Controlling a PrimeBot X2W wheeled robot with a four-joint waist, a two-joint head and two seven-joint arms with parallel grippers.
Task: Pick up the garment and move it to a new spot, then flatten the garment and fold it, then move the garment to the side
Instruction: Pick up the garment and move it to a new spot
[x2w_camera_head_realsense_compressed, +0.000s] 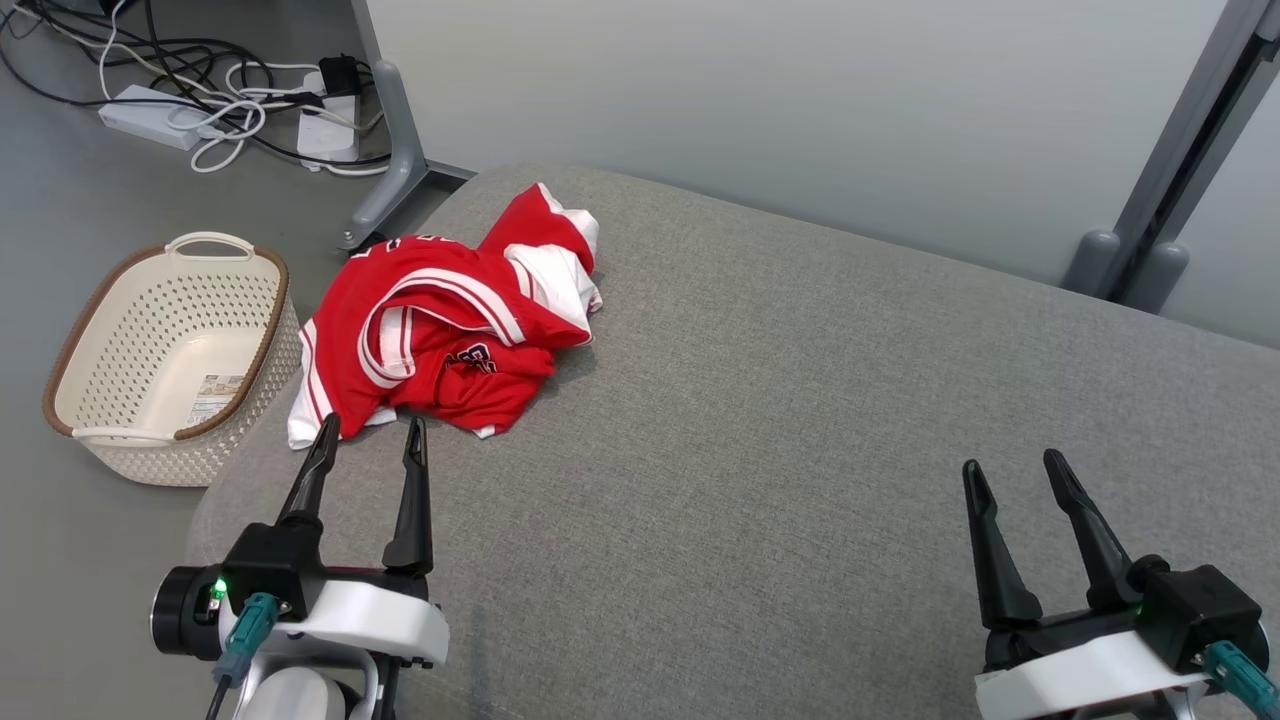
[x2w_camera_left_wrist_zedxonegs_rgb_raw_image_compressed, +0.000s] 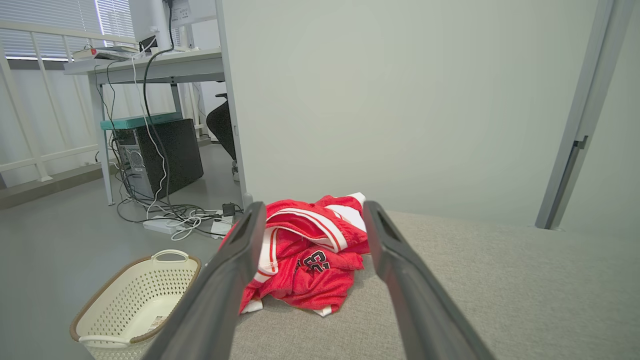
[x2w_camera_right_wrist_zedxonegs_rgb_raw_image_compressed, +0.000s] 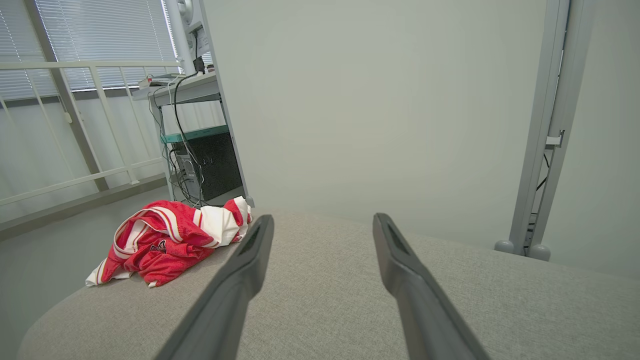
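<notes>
The grey fabric-covered table (x2w_camera_head_realsense_compressed: 800, 450) takes up most of the head view, from lower left to the right edge. A crumpled red garment (x2w_camera_head_realsense_compressed: 440, 330) with white trim lies in the upper left of the frame, at the table's left edge, with its white hem at the rim. Left of it, on the floor at mid-left, stands a cream perforated basket (x2w_camera_head_realsense_compressed: 150, 462) with a brown rim; inside, a paper label lies on its bottom. The left gripper (x2w_camera_head_realsense_compressed: 371, 425), at lower left, is spread wide and holds nothing, its fingertips well above the table and still short of the garment. The right gripper (x2w_camera_head_realsense_compressed: 1011, 462), at lower right, is also spread and holds nothing, well apart from the garment. White power strips (x2w_camera_head_realsense_compressed: 150, 115) and cables lie at upper left.
</notes>
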